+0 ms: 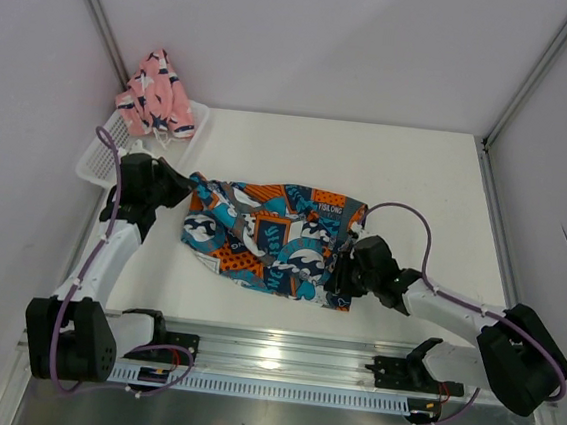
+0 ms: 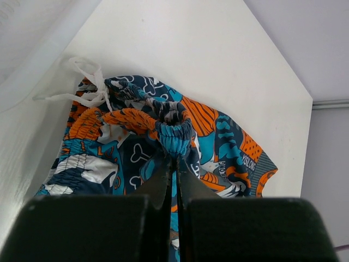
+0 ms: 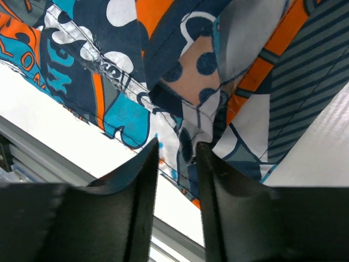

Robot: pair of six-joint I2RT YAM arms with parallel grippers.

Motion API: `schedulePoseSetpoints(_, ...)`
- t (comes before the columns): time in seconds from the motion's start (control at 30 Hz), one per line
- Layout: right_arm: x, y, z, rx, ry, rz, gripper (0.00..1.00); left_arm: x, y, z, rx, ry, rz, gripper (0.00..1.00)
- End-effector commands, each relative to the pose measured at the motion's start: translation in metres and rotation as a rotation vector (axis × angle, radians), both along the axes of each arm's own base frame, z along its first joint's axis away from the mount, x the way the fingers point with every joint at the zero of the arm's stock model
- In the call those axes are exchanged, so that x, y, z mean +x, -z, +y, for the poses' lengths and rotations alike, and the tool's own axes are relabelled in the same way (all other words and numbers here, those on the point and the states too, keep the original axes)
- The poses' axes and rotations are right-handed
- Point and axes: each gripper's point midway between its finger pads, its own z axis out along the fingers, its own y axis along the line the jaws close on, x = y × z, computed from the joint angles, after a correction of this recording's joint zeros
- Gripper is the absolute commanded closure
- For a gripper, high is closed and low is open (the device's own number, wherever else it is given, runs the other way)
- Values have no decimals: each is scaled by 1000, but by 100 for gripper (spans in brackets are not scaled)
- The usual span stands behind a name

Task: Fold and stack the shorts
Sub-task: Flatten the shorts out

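Printed shorts (image 1: 271,236) lie spread on table (image 1: 408,174), just right of & nearer than the white basket (image 1: 103,155). Long axis runs straight away from basket: waistband at basket end, leg hems at the end away from it. L gripper (image 2: 175,159) is beside basket's near-right corner, pinched shut on the bunched waistband, drawstring (image 2: 90,90) loose alongside. R gripper (image 3: 177,150) sits well apart from basket at the hem end, fingers part-open w/ a fold of hem between them, not clamped as far as I can see. Each arm has its own end, so fold prob. carries hem twd basket. Pink shorts (image 1: 156,95) heaped on basket's far end, L arm nearer. Writing: print reads approx. "FISILONG" at the end away from basket; a few other letters legible.
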Motion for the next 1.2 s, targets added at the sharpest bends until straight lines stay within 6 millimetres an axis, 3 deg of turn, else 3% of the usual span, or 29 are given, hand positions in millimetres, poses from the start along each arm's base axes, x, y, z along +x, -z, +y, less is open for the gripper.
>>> schedulePoseSetpoints(0.0,2,-3,9,37,-8,-8,66,0,-12,-2,-14,9,-60,100)
schedulePoseSetpoints(0.1,3,-3,9,41,-2,-9,80,0,-14,-4,-17,27,-76,100)
schedulePoseSetpoints(0.3,8,-23,9,80,18,-52,100,2,-14,-13,-27,86,-87,100)
schedulePoseSetpoints(0.7,28,-80,-15,182,48,-150,100,-6,-28,-9,-6,69,-93,100)
schedulePoseSetpoints(0.83,45,-104,-24,233,67,-190,100,-13,-42,-1,20,20,-105,100)
schedulePoseSetpoints(0.97,71,-148,-38,287,94,-262,100,-18,-64,5,42,-12,-138,100)
schedulePoseSetpoints(1.17,94,-177,-50,299,114,-311,100,-22,-83,-4,22,42,-214,100)
